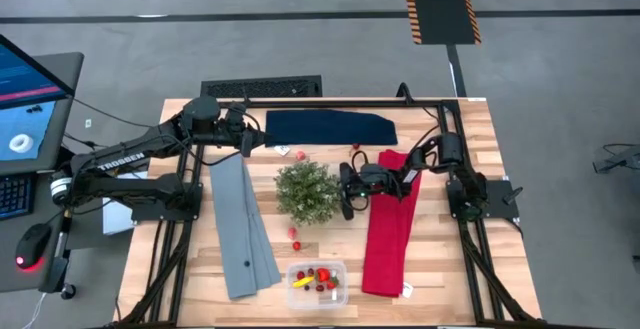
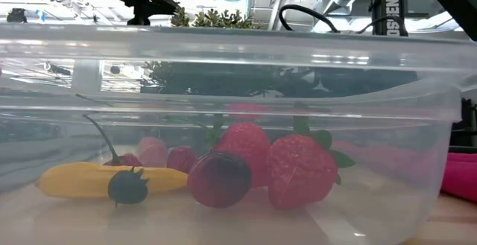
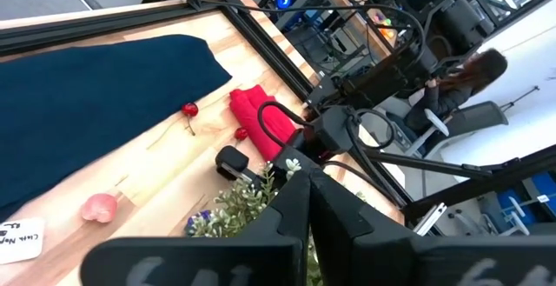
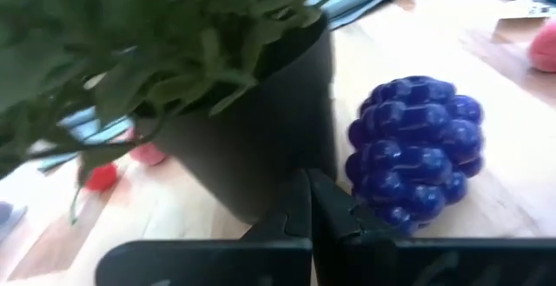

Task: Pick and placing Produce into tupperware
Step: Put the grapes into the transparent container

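The clear tupperware [image 1: 317, 282] stands near the table's front edge. It holds strawberries [image 2: 298, 170], a yellow piece [image 2: 74, 179] and dark berries [image 2: 220, 178]. A purple grape cluster [image 4: 417, 151] lies on the wood beside the dark pot [image 4: 261, 138] of the green plant [image 1: 307, 191]. My right gripper [image 4: 308, 201] is shut and low, its tips between the pot and the cluster. My left gripper [image 3: 308, 201] hangs shut above the table's far left. Loose on the table lie a cherry [image 3: 189, 109], a pink piece [image 3: 98, 206] and small red pieces [image 1: 294, 234]. My right gripper comes in nearly level from the table's right, its shut tips [image 4: 347, 221] close beside the grape cluster's lower side [image 4: 387, 212]. Whether a finger touches the cluster or the pot, I cannot tell.
A navy cloth [image 1: 330, 127] lies at the back, a grey cloth [image 1: 243, 224] at the left and a red cloth [image 1: 392, 224] under the right arm. Bare wood shows between the plant and the tupperware. A black frame runs along the table's edges.
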Controlling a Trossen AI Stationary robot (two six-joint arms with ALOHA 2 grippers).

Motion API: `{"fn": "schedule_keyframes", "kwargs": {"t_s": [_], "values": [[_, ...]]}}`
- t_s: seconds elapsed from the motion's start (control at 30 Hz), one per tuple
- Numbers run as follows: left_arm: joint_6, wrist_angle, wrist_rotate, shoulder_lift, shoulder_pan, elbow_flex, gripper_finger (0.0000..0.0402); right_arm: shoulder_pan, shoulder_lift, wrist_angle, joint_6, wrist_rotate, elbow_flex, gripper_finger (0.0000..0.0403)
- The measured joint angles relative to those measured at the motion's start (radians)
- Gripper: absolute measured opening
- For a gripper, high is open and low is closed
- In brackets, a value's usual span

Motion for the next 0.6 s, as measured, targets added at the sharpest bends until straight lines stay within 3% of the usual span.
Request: {"fn": "schedule_keyframes", "kwargs": {"t_s": [0.27, 0.6], "values": [[0.0, 0.0, 0.0, 0.0, 0.0, 0.0, 0.0, -0.002, -0.016, -0.034, 0.081, 0.037, 0.014, 0.001], [-0.008, 0.0, 0.001, 0.0, 0.0, 0.0, 0.0, 0.011, -0.09, -0.259, 0.117, 0.233, 0.034, 0.001]]}}
